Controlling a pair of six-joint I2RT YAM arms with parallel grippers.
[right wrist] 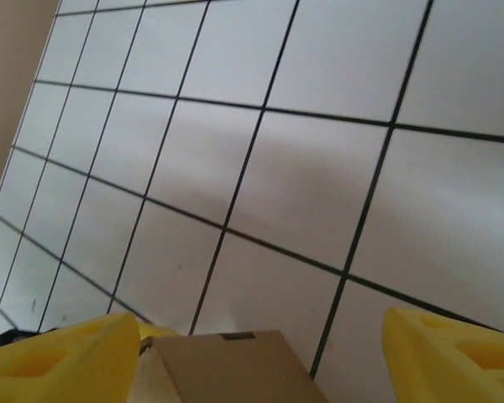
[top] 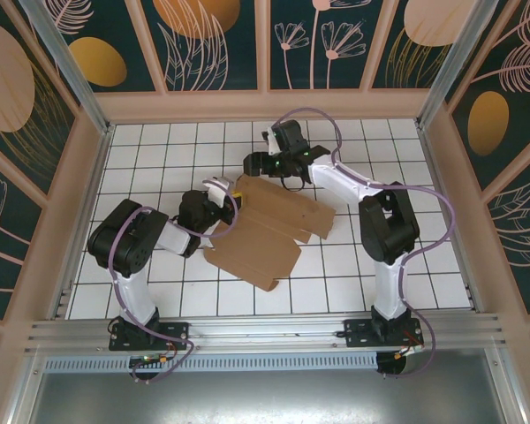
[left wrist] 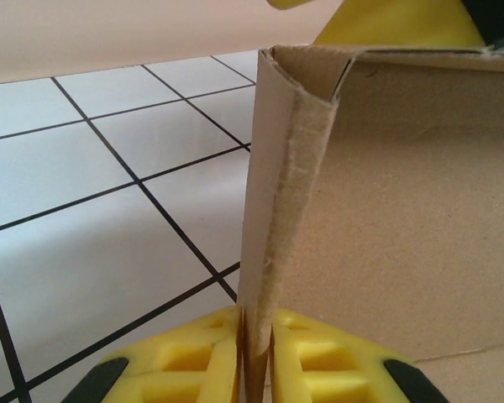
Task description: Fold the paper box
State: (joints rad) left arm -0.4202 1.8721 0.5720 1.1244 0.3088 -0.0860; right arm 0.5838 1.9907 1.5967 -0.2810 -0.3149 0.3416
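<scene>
One plain brown die-cut cardboard paper box, on the white tiled table, flap-raising step: left gripper clamps an upright flap, right gripper gapes wide at a corner; next, probably grip there and fold.

The left arm is raised from its base at 7 o'clock of the surface and folded sharply at the elbow, with the forearm stretched toward 2 o'clock. The left gripper is clamped on an upright edge of the paper box, the cardboard pinched between its yellow fingers. The right arm is raised from 5 o'clock and bent toward 10 o'clock. The right gripper is held with its fingers spread wide.
</scene>
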